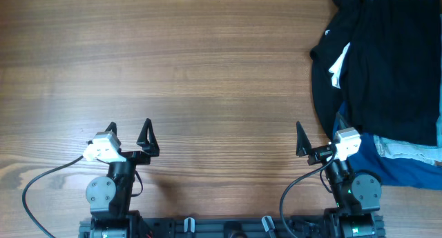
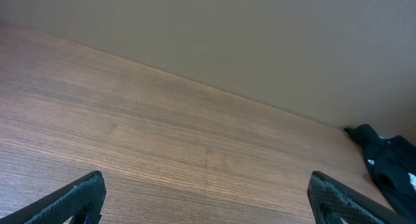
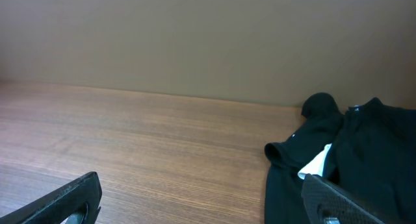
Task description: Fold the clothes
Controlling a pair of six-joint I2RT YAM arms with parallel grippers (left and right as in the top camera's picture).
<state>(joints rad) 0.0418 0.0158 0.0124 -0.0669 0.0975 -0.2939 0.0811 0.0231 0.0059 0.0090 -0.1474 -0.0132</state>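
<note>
A heap of clothes lies at the table's right edge. On top is a black garment [image 1: 387, 65] with a white piece of cloth [image 1: 338, 64] showing at its left side. It also shows in the right wrist view [image 3: 351, 165] and at the far right of the left wrist view [image 2: 389, 162]. Under it lie a bright-blue garment [image 1: 400, 170] and a light-denim one [image 1: 407, 150]. My left gripper [image 1: 128, 136] is open and empty at the front left. My right gripper [image 1: 319, 138] is open and empty, its right finger at the heap's lower left edge.
The wooden table [image 1: 173, 65] spreads left of the heap. Both arm bases stand at the front edge, with a cable [image 1: 41, 183] looping from the left one. A plain wall [image 3: 195, 36] stands behind the table's far edge.
</note>
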